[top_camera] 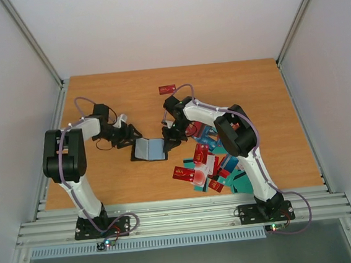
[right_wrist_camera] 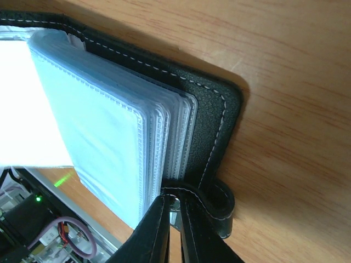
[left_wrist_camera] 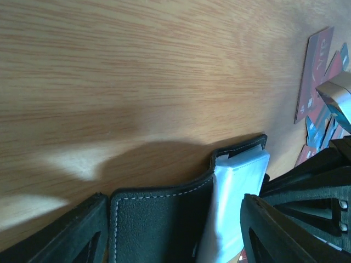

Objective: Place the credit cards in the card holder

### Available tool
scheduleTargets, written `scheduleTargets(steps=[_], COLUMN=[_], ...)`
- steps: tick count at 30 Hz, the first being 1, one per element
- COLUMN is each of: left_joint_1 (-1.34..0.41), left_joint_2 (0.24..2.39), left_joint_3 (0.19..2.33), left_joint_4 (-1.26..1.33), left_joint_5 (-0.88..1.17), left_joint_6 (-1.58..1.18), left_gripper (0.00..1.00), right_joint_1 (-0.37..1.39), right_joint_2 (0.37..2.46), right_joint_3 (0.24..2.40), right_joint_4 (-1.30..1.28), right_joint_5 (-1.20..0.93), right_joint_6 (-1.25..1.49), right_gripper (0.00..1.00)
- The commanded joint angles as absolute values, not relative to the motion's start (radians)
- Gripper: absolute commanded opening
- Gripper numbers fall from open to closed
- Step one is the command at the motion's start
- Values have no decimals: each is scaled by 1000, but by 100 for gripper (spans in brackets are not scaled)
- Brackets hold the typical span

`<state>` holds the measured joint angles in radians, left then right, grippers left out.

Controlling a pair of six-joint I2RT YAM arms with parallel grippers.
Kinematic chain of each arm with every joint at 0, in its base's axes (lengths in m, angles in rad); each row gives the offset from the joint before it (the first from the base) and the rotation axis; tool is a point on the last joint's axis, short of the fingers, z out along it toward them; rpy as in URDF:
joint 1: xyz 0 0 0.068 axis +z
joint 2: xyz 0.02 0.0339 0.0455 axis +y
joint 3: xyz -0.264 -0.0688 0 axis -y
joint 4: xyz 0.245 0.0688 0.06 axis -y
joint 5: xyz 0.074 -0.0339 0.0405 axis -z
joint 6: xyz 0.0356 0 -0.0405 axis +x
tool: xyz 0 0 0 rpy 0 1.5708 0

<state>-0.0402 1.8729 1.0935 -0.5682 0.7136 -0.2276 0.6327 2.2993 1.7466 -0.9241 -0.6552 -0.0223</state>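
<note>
On the brown wooden table (top_camera: 98, 101), the open black leather card holder (top_camera: 149, 149) is being pinched at its edge by the closed right gripper (right_wrist_camera: 174, 219), while the left gripper (left_wrist_camera: 175, 224) is being held wide astride its other cover.

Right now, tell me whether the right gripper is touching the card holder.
Touching. The right wrist view shows the right gripper shut on the stitched edge of the card holder.
</note>
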Motion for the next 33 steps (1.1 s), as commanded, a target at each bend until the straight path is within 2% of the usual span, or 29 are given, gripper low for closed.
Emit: scheduleTargets(steps=[1,12,22,26,33], left_joint_1=[-42,-69,-210,-254,-300], left_joint_2=[1835,1629,1734,1763,1795], left_joint_3=[1043,1003,1050,1056,1029], left_joint_4=[-540,-559,-473,-436,-388], left_joint_5=[778,790,832,838,801], left_joint_6=[-239,-296,-383,-418,-461], left_gripper=[65,62,58,54,39], right_joint_1=[643,643,644,644,643], right_joint_2=[2356,2364,2365,2363,2340], right_joint_3=[1749,1753,1764,1766,1779], right_joint_4=[-947,-945,-948,-948,-962], right_joint_5=[-608,-615,-624,-623,-609], right_joint_6=[-7,-2,-2,29,27], right_gripper=[8,8,7,7,8])
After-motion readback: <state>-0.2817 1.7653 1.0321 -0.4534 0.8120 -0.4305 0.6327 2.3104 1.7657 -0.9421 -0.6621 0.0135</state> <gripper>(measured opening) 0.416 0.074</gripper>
